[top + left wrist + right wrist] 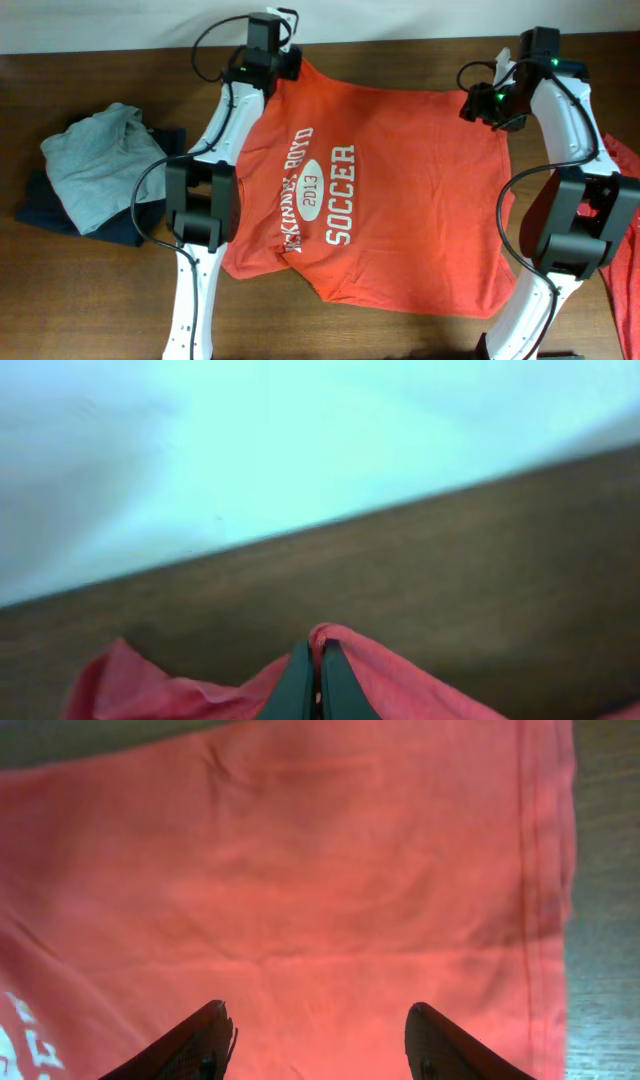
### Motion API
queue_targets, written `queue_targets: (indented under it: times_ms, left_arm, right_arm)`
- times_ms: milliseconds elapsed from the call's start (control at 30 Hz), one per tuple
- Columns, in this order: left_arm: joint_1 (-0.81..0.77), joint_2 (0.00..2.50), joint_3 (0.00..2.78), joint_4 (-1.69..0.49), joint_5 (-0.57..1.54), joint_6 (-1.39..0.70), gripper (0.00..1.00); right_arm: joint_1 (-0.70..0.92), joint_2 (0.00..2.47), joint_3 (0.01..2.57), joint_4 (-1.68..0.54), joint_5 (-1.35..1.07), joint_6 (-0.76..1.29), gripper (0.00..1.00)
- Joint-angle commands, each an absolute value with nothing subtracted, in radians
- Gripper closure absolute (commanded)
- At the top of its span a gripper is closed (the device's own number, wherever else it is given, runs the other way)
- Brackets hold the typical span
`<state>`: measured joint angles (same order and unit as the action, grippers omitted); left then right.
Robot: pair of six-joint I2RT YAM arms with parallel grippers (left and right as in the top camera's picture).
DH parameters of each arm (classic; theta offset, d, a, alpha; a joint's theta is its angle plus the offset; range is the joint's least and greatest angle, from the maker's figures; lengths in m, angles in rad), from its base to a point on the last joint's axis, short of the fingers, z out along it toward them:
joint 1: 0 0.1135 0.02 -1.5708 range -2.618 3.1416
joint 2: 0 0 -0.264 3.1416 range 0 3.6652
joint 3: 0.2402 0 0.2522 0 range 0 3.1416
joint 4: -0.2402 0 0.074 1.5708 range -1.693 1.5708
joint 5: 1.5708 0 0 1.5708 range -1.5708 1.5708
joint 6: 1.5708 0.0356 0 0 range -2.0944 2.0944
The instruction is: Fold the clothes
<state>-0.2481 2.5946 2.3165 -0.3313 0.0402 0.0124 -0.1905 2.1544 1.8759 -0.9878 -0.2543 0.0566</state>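
the orange t-shirt (400, 200) lies spread flat across the middle of the table (100, 290), print side up. the left hand (315, 682) is at the far left corner of the shirt, clenched, with a ridge of orange cloth nipped between its fingers. the right hand (318, 1042) hovers over the far right corner, fingers apart, gripping nothing, with the side hem running just to its right.

the step looks like spreading the shirt out flat, with the left hand about to let go. to do it well, the left hand should lay its corner down smoothly as it lets go, so the cloth doesn't skew or bunch.

the white lettering (340, 195) reads "mckinney boyd" in an arc, "2013" in an oval and "soccer" beneath, running sideways in the overhead view.

off to the left sit a grey-blue garment (95, 160) heaped on a navy garment (50, 210), unfolded. another red garment (625, 240) shows at the right edge.
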Motion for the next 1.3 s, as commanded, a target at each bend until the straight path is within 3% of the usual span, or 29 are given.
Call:
queue_targets:
  times_ms: [0, 33, 100, 333, 367, 400, 467, 500, 533, 600, 667, 733, 767, 933, 967, 1000, 1100, 1133, 1267]
  left_arm:
    - [-0.200, 2.602, 2.428, -0.332, 0.020, -0.016, 0.70]
    - [-0.191, 2.602, 2.456, -0.352, 0.020, -0.015, 0.36]
    - [-0.179, 2.601, 2.510, -0.413, 0.019, -0.013, 0.01]
    - [-0.140, 2.601, 2.780, -0.996, 0.019, -0.007, 0.01]
    - [-0.140, 2.601, 2.807, -1.097, 0.019, -0.001, 0.02]
    - [-0.140, 2.601, 2.816, -1.209, 0.019, 0.056, 0.24]
    - [-0.140, 2.608, 2.813, -1.295, 0.019, 0.096, 0.38]
    - [-0.139, 2.629, 2.811, -1.341, 0.018, 0.107, 0.47]
    - [-0.138, 2.653, 2.811, -1.362, 0.007, 0.107, 0.49]
    - [-0.136, 2.690, 2.810, -1.379, -0.023, 0.107, 0.49]
    - [-0.134, 2.722, 2.810, -1.381, -0.023, 0.107, 0.33]
    - [-0.130, 2.756, 2.810, -1.377, -0.023, 0.107, 0.27]
    - [-0.124, 2.782, 2.811, -1.376, -0.023, 0.107, 0.23]
    - [-0.108, 2.849, 2.810, -1.368, -0.023, 0.107, 0.27]
    - [-0.104, 2.861, 2.811, -1.367, -0.023, 0.107, 0.36]
    - [-0.099, 2.866, 2.811, -1.367, -0.023, 0.107, 0.54]
    - [-0.089, 2.867, 2.810, -1.366, -0.023, 0.106, 0.83]
    - [-0.084, 2.867, 2.811, -1.365, -0.023, 0.106, 0.90]
    - [-0.074, 2.867, 2.811, -1.371, -0.023, 0.106, 0.91]
  right_arm:
    - [-0.175, 2.145, 1.891, -1.008, -0.285, 0.064, 0.39]
    - [-0.174, 2.145, 1.891, -1.016, -0.285, 0.064, 0.38]
    - [-0.174, 2.144, 1.891, -1.038, -0.284, 0.063, 0.39]
    - [-0.205, 2.144, 1.891, -1.153, -0.277, 0.060, 0.34]
    - [-0.215, 2.144, 1.891, -1.168, -0.276, 0.060, 0.31]
    - [-0.234, 2.144, 1.889, -1.182, -0.277, 0.060, 0.30]
    - [-0.255, 2.148, 1.883, -1.190, -0.276, 0.060, 0.45]
    - [-0.270, 2.152, 1.875, -1.189, -0.266, 0.064, 0.59]
    - [-0.284, 2.160, 1.856, -1.177, -0.236, 0.103, 0.68]
    - [-0.296, 2.173, 1.837, -1.152, -0.236, 0.113, 0.68]
    - [-0.296, 2.188, 1.828, -1.132, -0.235, 0.111, 0.49]
    - [-0.294, 2.210, 1.822, -1.110, -0.228, 0.102, 0.33]
    - [-0.294, 2.221, 1.819, -1.096, -0.227, 0.102, 0.30]
    - [-0.295, 2.252, 1.816, -1.062, -0.219, 0.113, 0.30]
    - [-0.295, 2.254, 1.816, -1.059, -0.204, 0.113, 0.32]
    - [-0.295, 2.255, 1.816, -1.056, -0.168, 0.113, 0.39]
    - [-0.295, 2.267, 1.816, -1.050, -0.104, 0.113, 0.49]
    - [-0.295, 2.279, 1.816, -1.045, -0.079, 0.113, 0.53]
    - [-0.296, 2.313, 1.816, -1.023, -0.075, 0.110, 0.57]
